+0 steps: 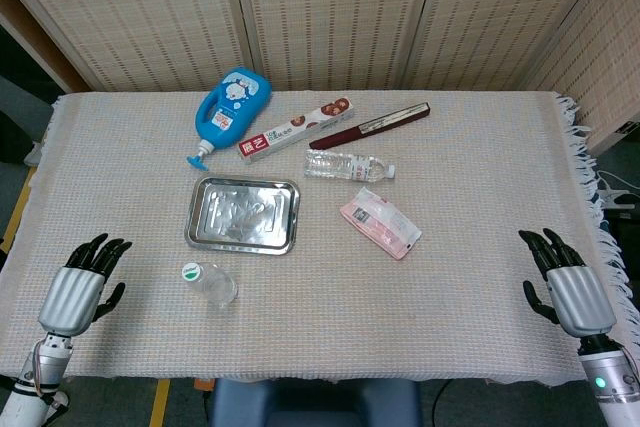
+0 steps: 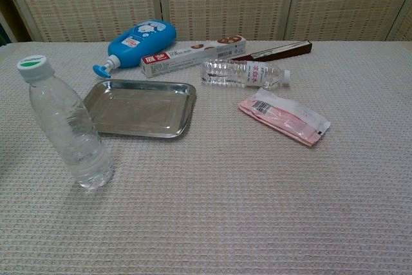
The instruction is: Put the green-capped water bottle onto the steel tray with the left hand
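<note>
Bottle (image 1: 212, 284) stands upright just in front of tray (image 1: 243, 214), right of the empty, spread left hand (image 1: 82, 287) (far nearer than right hand (image 1: 566, 282), also empty, spread), w/ axis vertical.

Indoor tabletop test setup, woven cloth-covered table (image 1: 460, 287), folding woven screen (image 1: 330, 7) behind, household items laid out
</note>
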Controlling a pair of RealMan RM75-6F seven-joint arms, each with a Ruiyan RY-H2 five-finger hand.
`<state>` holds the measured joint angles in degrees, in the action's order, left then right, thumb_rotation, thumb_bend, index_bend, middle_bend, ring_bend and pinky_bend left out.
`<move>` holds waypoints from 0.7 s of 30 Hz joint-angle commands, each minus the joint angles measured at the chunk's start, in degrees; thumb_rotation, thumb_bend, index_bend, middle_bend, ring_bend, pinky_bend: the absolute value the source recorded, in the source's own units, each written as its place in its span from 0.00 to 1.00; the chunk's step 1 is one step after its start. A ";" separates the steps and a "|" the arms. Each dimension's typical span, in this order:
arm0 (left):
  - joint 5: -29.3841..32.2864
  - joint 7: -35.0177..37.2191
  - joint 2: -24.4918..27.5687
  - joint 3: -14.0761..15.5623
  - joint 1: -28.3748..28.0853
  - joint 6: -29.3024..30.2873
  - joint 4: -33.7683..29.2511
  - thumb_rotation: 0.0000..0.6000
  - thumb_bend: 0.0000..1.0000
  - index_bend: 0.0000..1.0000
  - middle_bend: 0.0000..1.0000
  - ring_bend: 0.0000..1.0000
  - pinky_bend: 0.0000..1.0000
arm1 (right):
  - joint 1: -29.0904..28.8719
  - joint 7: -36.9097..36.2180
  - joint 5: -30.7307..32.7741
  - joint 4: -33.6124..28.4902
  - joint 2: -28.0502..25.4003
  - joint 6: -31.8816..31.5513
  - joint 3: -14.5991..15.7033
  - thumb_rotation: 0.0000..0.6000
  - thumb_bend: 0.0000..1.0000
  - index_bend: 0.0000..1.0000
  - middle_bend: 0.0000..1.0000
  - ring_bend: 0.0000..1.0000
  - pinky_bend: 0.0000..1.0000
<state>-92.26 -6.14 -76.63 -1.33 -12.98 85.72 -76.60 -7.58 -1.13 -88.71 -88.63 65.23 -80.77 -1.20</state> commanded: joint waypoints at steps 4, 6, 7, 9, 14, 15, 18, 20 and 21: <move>-0.49 -0.16 -0.03 0.18 -0.15 -0.11 0.25 1.00 0.40 0.17 0.16 0.10 0.20 | -0.04 0.64 0.36 0.53 0.57 -0.10 -0.32 1.00 0.25 0.03 0.09 0.00 0.20; -0.40 -0.30 -0.16 0.24 -0.31 -0.57 0.26 1.00 0.40 0.17 0.16 0.10 0.20 | -0.21 0.76 0.67 0.47 0.61 0.65 -0.18 1.00 0.25 0.03 0.09 0.00 0.20; -0.34 -0.32 -0.21 0.22 -0.38 -0.76 0.28 1.00 0.40 0.17 0.16 0.10 0.20 | -0.30 0.74 0.69 0.33 0.50 1.01 -0.07 1.00 0.25 0.03 0.09 0.00 0.20; -0.16 -0.49 -0.26 0.09 -0.39 -0.77 0.35 1.00 0.40 0.17 0.16 0.10 0.20 | -0.43 0.72 0.54 0.21 0.31 1.33 0.10 1.00 0.25 0.03 0.09 0.00 0.20; -0.17 -0.75 -0.15 0.11 -0.06 -0.26 0.13 1.00 0.40 0.17 0.16 0.10 0.20 | -0.24 0.94 0.24 0.12 0.27 1.21 0.46 1.00 0.25 0.03 0.09 0.00 0.20; -0.09 -0.89 -0.14 0.08 -0.06 -0.33 0.11 1.00 0.40 0.17 0.16 0.10 0.20 | -0.18 0.86 0.01 0.01 0.12 1.21 0.66 1.00 0.25 0.03 0.09 0.00 0.20; 0.82 -0.99 -0.12 -0.17 -0.04 -0.93 -0.04 1.00 0.40 0.17 0.16 0.10 0.20 | -0.21 0.55 -0.31 -0.09 -0.13 1.30 0.87 1.00 0.25 0.03 0.09 0.00 0.20; 1.29 -1.04 -0.12 -0.36 -0.04 -1.20 -0.02 1.00 0.40 0.17 0.16 0.10 0.20 | -0.34 0.51 -0.06 -0.07 -0.11 1.60 0.78 1.00 0.25 0.03 0.09 0.00 0.20; 1.49 -1.09 -0.14 -0.44 -0.05 -1.32 -0.03 1.00 0.40 0.17 0.16 0.10 0.20 | -0.41 0.60 0.12 -0.06 -0.06 1.81 0.73 1.00 0.25 0.03 0.09 0.00 0.20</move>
<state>-90.85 -7.18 -76.76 -1.69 -13.03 84.49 -76.62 -7.94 -0.55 -88.68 -88.69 65.14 -79.04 -0.42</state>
